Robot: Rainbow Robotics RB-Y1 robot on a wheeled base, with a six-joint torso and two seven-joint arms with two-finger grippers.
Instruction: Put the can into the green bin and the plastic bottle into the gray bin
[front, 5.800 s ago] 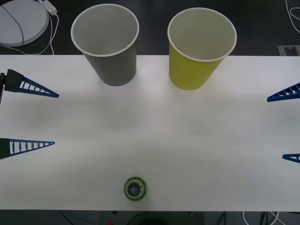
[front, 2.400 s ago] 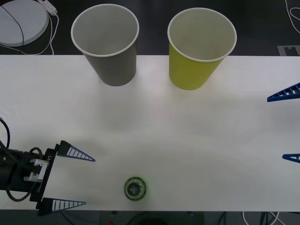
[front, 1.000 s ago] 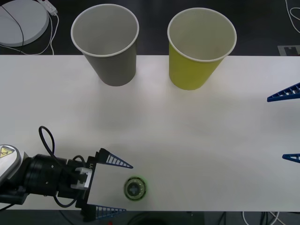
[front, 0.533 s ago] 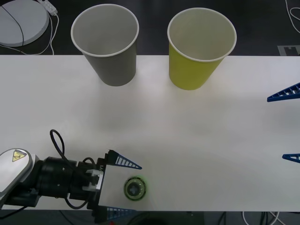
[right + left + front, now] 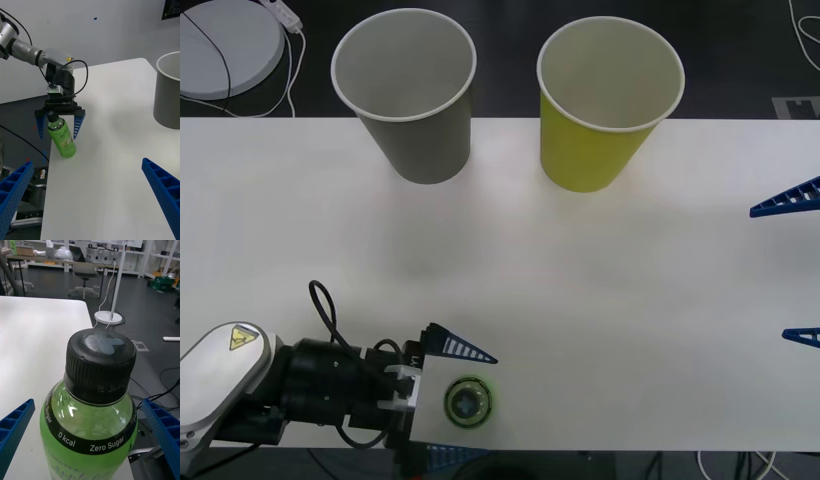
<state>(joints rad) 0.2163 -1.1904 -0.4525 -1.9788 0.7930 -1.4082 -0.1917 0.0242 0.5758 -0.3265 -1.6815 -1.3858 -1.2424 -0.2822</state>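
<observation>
Left end effector (image 5: 447,402) is straddling the plastic bottle (image 5: 469,401) at six o'clock, fingers spread; it should be closing squarely below the cap.

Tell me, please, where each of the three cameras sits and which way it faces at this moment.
Front view: above the arms, looking down at the table, gray bin, green bin; left gripper open around the plastic bottle.
Right wrist view: on the parked right arm, looking across the table; right gripper open.
Left wrist view: behind the bottle's cap, facing the room beyond the table.
Shared: all three see the bottle.
</observation>
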